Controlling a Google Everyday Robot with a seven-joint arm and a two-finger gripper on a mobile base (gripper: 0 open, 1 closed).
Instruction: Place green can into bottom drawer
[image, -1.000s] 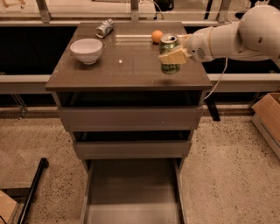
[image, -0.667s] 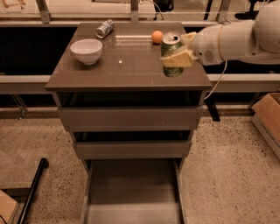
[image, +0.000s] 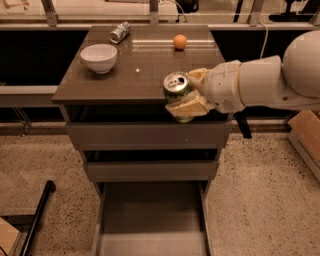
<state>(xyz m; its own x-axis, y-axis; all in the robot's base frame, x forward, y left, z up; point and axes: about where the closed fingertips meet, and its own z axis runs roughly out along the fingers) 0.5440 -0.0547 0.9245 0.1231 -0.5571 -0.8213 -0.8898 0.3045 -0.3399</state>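
The green can (image: 176, 89), green-and-white with a silver top, is held upright in my gripper (image: 191, 95). The gripper's tan fingers (image: 189, 108) are shut around the can's body. The can hangs in the air in front of the cabinet's front edge, a little above the level of the cabinet top. The bottom drawer (image: 150, 220) is pulled out below, a wide shallow tray with a plain floor. It lies low and a little left of the can.
A white bowl (image: 98, 57), a crushed silver can (image: 119, 32) and an orange ball (image: 180, 41) sit on the cabinet top (image: 142, 65). The two upper drawers (image: 147, 135) are closed. A cardboard box (image: 305, 135) stands at right, a black bar (image: 37, 210) at lower left.
The gripper has carried the green can off the cabinet top, moving it forward and left past the front edge.
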